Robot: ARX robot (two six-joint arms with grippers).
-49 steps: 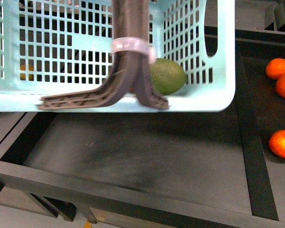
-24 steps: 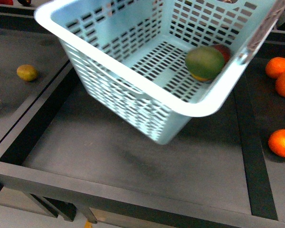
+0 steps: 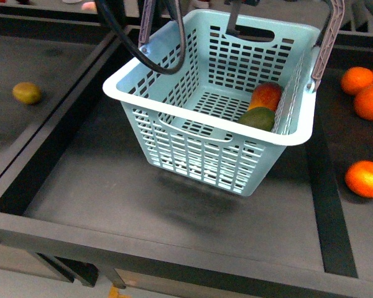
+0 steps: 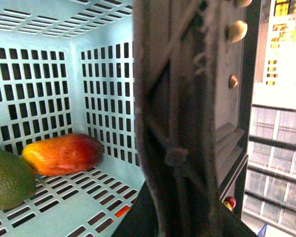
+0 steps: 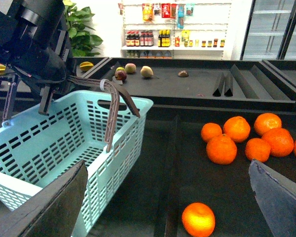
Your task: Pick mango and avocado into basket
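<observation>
Fruit is found loaded: mango (image 3: 267, 95) and avocado (image 3: 257, 118) touching in the basket (image 3: 193, 146), hung tilted above the desk (image 3: 112, 205). Left pincer (hidden; state cannot be told) is nearer; right pincer (image 5: 167, 197) is spread, beside.

We see the turquoise basket (image 3: 199, 146) tilted, its slotted sides and grey-brown handles (image 3: 323, 43) raised. Inside, in its right corner, the dull-green avocado (image 3: 258, 118) lies touching the red mango (image 3: 267, 95), whose end is yellow-orange.
</observation>
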